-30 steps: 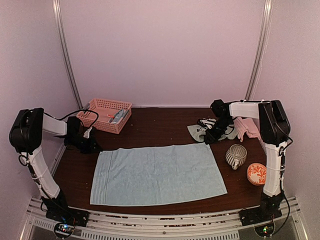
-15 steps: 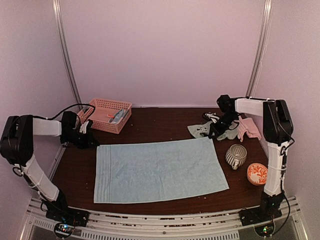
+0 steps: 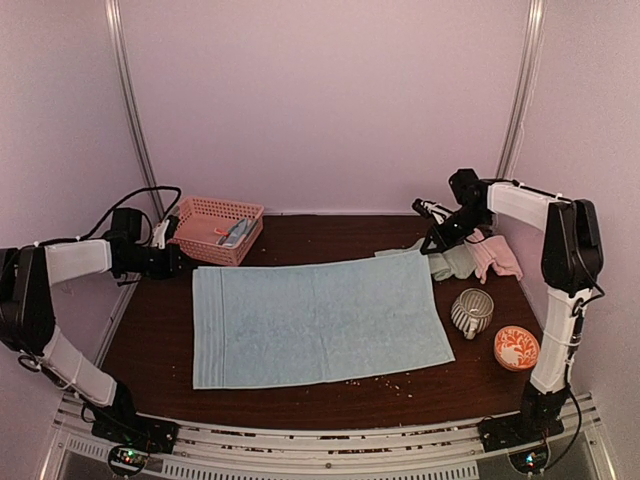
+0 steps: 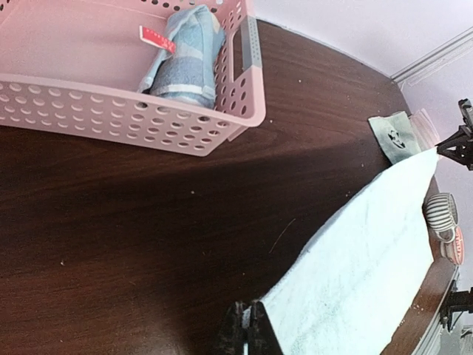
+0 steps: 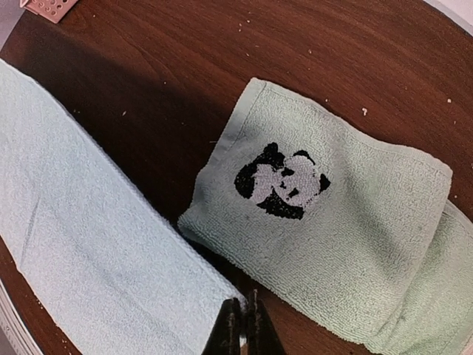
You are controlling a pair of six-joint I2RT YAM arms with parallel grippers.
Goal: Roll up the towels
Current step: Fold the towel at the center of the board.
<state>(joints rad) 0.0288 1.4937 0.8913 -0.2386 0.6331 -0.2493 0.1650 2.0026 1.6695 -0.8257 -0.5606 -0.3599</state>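
Observation:
A light blue towel (image 3: 318, 315) lies spread flat across the dark table. My left gripper (image 3: 183, 262) is shut on its far left corner (image 4: 277, 307). My right gripper (image 3: 430, 243) is shut on its far right corner (image 5: 214, 296). Both corners are lifted a little above the table. A sage green towel (image 5: 325, 214) with a black panda mark (image 5: 281, 181) lies just beyond the right corner; it also shows in the top view (image 3: 452, 262). A pink towel (image 3: 493, 256) lies to its right. A rolled blue towel (image 4: 185, 52) lies in the pink basket (image 4: 126, 118).
The pink basket (image 3: 210, 230) stands at the back left. A striped grey mug (image 3: 472, 312) and an orange patterned bowl (image 3: 516, 348) stand at the right, beside the spread towel's right edge. Cables trail by the left arm.
Both grippers have moved up with the towel's far corners, pulling the blue towel towards the back of the table and stretching it flat.

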